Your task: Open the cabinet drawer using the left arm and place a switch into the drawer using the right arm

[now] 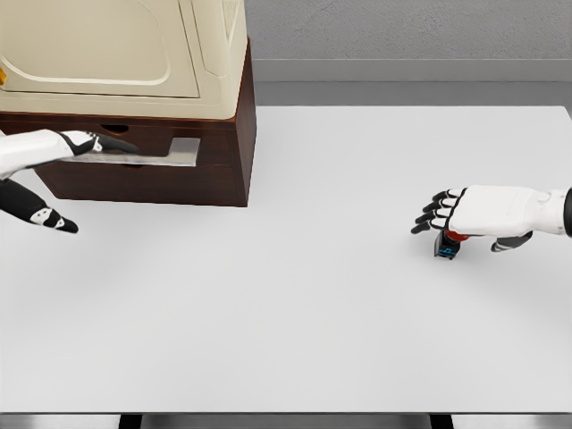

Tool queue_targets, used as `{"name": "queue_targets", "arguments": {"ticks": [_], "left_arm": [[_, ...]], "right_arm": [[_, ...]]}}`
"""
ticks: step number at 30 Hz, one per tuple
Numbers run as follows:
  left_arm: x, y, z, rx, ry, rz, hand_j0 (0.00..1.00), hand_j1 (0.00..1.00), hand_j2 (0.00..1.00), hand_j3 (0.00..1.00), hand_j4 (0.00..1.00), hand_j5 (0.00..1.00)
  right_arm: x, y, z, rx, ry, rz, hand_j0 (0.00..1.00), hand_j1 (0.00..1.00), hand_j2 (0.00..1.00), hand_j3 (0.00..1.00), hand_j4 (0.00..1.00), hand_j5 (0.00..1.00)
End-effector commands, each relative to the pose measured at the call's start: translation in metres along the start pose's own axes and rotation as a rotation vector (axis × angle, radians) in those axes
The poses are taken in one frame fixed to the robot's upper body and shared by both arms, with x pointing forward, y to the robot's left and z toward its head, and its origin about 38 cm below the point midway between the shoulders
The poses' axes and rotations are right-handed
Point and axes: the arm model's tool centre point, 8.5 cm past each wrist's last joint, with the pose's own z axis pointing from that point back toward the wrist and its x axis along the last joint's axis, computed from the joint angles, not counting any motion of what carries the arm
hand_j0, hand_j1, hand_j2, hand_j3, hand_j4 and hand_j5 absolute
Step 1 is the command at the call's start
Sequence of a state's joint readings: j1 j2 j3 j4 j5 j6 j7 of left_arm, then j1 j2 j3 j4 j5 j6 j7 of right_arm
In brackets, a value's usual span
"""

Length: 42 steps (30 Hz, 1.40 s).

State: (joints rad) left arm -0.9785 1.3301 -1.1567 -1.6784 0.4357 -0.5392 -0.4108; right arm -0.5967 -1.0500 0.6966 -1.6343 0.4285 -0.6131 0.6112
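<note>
1. Cabinet (161, 170): dark brown wooden box at the far left of the white table (295, 313), carrying a large cream, rounded appliance-like body (116, 54) on top. It is the largest item on the table.
2. Drawer (134, 154): seen as a pale grey strip with a slot in the cabinet front, its long axis running left-right along that face. It looks at most slightly pulled out; I cannot tell how far. Judgement: the opening step is under way, not finished.
3. Left hand (89, 143): white with black fingertips, reaching in from the left edge to the drawer front. The fingers lie stretched along the strip; whether they actually grip a handle cannot be told. A second dark-tipped white part (40, 213) shows lower left, off the cabinet.
4. Right hand (474, 214): palm down at the right of the table, well apart from the cabinet, fingers pointing left and loosely extended, directly over the switch. They do not appear wrapped round it, so not grasping yet, as far as visible.
5. Switch (447, 243): small dark block with blue and a red part on top, standing on the table under the right hand. Mostly hidden; long axis and facing cannot be judged.
6. Remaining: finish the drawer, grasp the switch, carry it left, drop it in.
</note>
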Motion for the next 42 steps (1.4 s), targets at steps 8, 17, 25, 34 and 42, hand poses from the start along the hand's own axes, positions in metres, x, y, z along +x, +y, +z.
{"name": "queue_targets", "arguments": {"ticks": [8,17,25,34,42], "left_arm": [[-0.015,0.0,-0.008,0.012,0.038,0.024,1.0,1.0,1.0,1.0,1.0,1.0],[-0.031,-0.003,-0.01,0.011,0.074,0.032,1.0,1.0,1.0,1.0,1.0,1.0],[-0.039,-0.006,-0.013,0.004,0.09,0.024,1.0,1.0,1.0,1.0,1.0,1.0],[-0.042,-0.017,-0.014,-0.016,0.095,0.041,1.0,1.0,1.0,1.0,1.0,1.0],[-0.044,-0.018,-0.017,-0.032,0.123,0.035,0.81,0.81,0.81,0.81,0.81,0.81]], "right_arm": [[0.001,-0.001,-0.001,-0.004,-0.002,0.0,1.0,1.0,1.0,1.0,1.0,1.0],[0.001,-0.001,-0.001,-0.004,-0.002,0.0,1.0,1.0,1.0,1.0,1.0,1.0],[-0.003,0.003,-0.003,0.001,0.004,-0.019,1.0,1.0,1.0,1.0,1.0,1.0],[-0.001,0.007,-0.01,0.008,-0.008,-0.027,1.0,1.0,1.0,1.0,1.0,1.0],[0.0,0.009,-0.012,0.012,-0.012,-0.028,1.0,1.0,1.0,1.0,1.0,1.0]]}}
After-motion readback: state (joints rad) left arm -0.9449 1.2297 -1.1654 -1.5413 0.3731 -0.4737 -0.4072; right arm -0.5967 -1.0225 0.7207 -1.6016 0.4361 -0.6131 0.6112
